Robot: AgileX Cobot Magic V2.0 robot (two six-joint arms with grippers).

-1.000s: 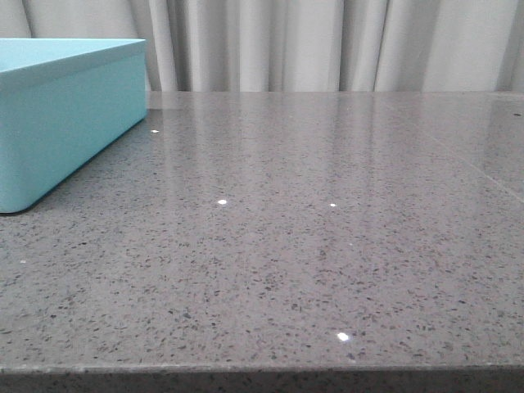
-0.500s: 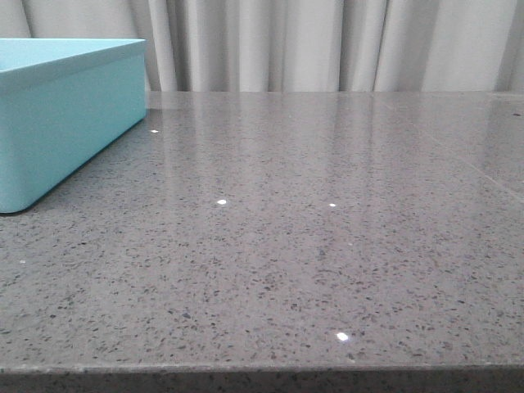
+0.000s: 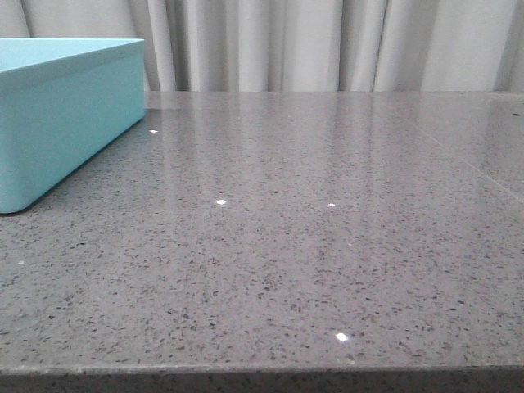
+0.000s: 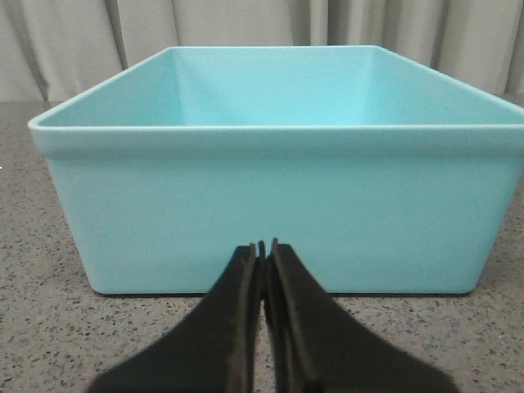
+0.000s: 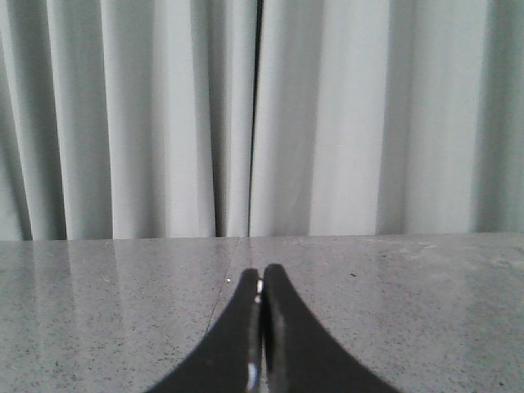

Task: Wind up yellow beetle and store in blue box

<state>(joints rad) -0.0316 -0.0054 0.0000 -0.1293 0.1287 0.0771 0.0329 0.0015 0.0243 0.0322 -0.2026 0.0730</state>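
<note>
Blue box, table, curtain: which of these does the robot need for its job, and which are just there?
For the job:
- blue box, standing on the table
- left claw, shut, empty, facing the box
- right claw, shut, empty
- the yellow beetle does not show in any view

Just there:
- table
- curtain

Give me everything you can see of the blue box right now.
The blue box is light turquoise, smooth plastic by its look, rectangular with rounded corners and a thin rolled rim. It stands upright and open-topped on the speckled grey table, at its left side. No contents show. The left tool sits shut before its near wall, apparently not touching.
</note>
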